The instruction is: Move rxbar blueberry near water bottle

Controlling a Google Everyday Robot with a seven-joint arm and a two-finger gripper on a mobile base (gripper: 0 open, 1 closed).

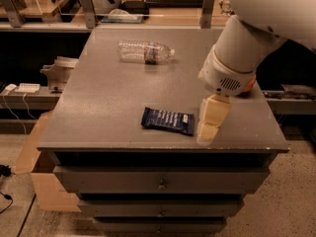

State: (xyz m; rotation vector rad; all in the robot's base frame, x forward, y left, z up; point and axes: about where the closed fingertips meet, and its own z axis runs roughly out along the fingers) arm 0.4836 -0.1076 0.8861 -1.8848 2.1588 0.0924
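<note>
The rxbar blueberry (pixel 168 121), a flat dark navy wrapper with white print, lies near the front edge of the grey cabinet top (pixel 108 98). The water bottle (pixel 145 51), clear with a dark label band and white cap, lies on its side at the far middle of the top. My gripper (pixel 211 118) hangs from the big white arm (pixel 242 53) and points down just to the right of the bar, close above the top. It holds nothing that I can see.
A round orange fruit (pixel 251 84) is almost hidden behind the arm at the right. Drawers (pixel 160 181) run below the front edge. A cardboard box (pixel 42 181) stands on the floor at the left. Shelving and clutter (pixel 118 14) stand behind the cabinet.
</note>
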